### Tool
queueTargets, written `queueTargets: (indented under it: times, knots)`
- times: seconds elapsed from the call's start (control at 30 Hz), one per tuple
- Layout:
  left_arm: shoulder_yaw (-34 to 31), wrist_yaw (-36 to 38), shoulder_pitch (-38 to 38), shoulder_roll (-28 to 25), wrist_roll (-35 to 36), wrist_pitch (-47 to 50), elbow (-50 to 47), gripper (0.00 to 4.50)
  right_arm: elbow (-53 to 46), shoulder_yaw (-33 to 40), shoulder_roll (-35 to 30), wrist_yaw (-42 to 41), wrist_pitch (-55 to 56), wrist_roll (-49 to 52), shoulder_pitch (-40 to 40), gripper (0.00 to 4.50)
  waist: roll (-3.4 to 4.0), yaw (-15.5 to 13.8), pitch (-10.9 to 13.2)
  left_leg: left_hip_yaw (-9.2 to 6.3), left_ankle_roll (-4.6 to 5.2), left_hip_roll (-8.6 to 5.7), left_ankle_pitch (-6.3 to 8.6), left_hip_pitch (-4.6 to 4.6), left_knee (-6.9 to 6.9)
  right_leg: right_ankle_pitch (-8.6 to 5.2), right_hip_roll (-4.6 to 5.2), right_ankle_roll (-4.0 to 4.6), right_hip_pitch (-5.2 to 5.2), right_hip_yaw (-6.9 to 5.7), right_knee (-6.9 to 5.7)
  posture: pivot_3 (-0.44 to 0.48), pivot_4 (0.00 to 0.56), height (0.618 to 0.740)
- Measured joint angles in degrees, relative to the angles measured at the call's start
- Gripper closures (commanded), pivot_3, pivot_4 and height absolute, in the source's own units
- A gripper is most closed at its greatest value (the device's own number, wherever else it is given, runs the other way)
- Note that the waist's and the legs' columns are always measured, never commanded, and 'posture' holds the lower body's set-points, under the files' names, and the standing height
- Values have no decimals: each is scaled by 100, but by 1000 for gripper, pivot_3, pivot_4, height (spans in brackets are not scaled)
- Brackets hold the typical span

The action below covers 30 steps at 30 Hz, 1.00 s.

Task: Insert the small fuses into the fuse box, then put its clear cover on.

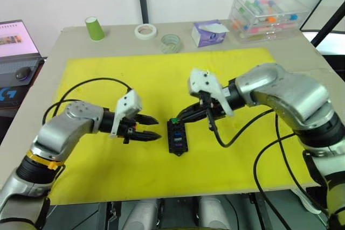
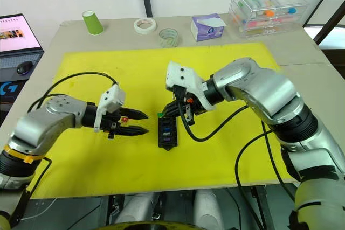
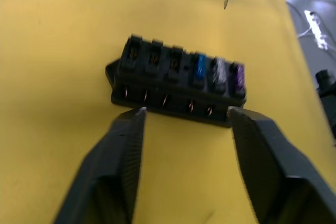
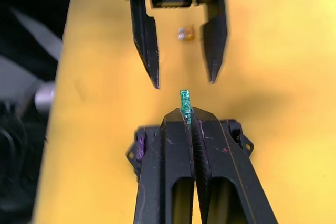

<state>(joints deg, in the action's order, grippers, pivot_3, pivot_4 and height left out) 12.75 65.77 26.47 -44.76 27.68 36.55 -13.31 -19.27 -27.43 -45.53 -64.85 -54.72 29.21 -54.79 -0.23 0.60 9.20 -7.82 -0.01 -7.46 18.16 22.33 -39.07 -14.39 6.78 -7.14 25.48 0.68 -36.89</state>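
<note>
Yellow mat (image 1: pixel 97 149) covers the surface, and on it, going from the left, the left claw (image 1: pixel 152 127) hovers with its two black fingers spread wide, its tips just beside the fuse box (image 1: pixel 177 137). That black block lies at the mat's middle with blue, grey-clear and purple fuses (image 3: pixel 218 73) seated in one end. Above its far end, the right claw (image 4: pixel 187 116) pinches the green fuse (image 4: pixel 185 102).

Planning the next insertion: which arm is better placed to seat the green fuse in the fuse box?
The right. Its tool is shut on the green fuse, right over the fuse box. The left tool is open and empty beside the box.
</note>
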Motion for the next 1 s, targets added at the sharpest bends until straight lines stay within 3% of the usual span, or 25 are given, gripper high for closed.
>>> queueTargets:
  times: [0.07,0.37,1.0]
  knots:
    - [74,0,7,110,-222,-261,133,16,152,-211,7,-91,291,-311,23,4500,0,0,0,0,0,0,0,0,0,0,0,0,0,0,0,0,150,740]
    - [240,15,38,483,-737,-867,414,16,495,-361,195,-317,683,-895,76,4500,0,0,0,0,0,1,0,1,-1,0,-1,0,2,-1,-1,0,150,740]
    - [369,173,26,502,-977,-1010,409,16,488,-356,406,-294,440,-1104,335,4500,0,2,0,-1,0,0,0,1,-2,0,-1,0,2,-4,-2,0,150,740]
